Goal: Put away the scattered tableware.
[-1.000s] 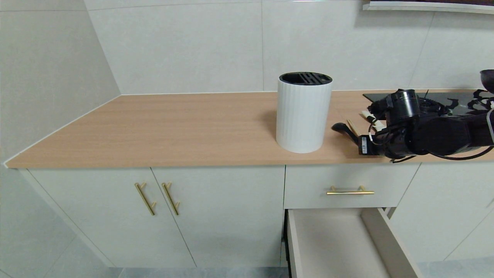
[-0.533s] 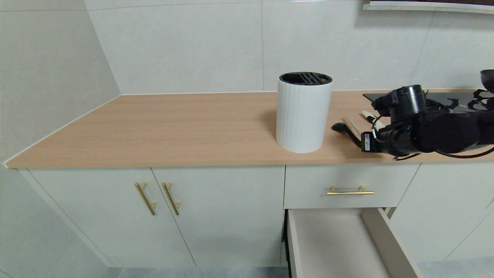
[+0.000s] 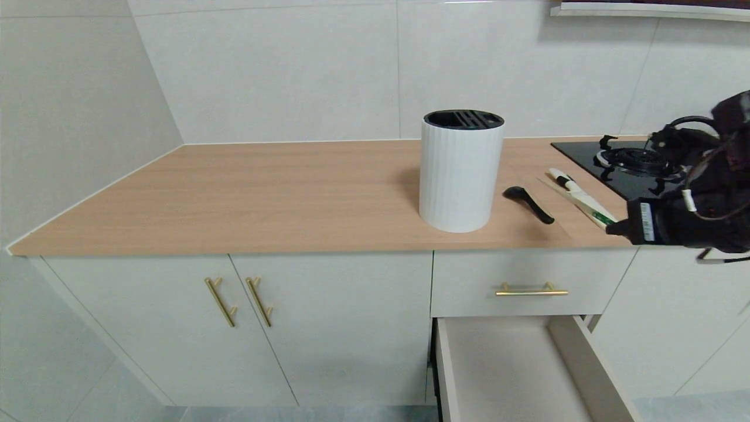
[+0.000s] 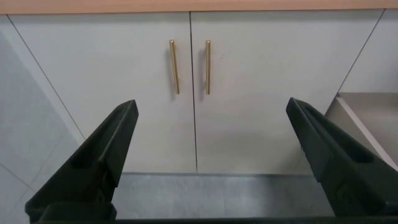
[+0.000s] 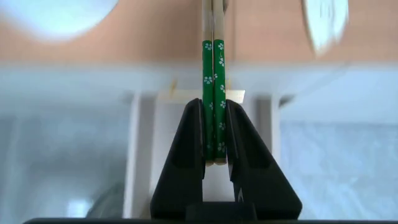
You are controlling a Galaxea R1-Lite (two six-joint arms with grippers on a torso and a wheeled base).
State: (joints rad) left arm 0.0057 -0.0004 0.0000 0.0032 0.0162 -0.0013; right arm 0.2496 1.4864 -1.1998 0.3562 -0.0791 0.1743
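Right gripper (image 5: 214, 124) clamps the green ends of the chopsticks (image 5: 214, 68) at the counter (image 3: 263, 199) front edge, their long axis pointing away over the counter. The holder (image 3: 462, 170) lies to its left and the open drawer (image 3: 504, 363) below-left. Left gripper (image 4: 210, 109) is spread wide and empty, low before the doors (image 4: 249, 93).
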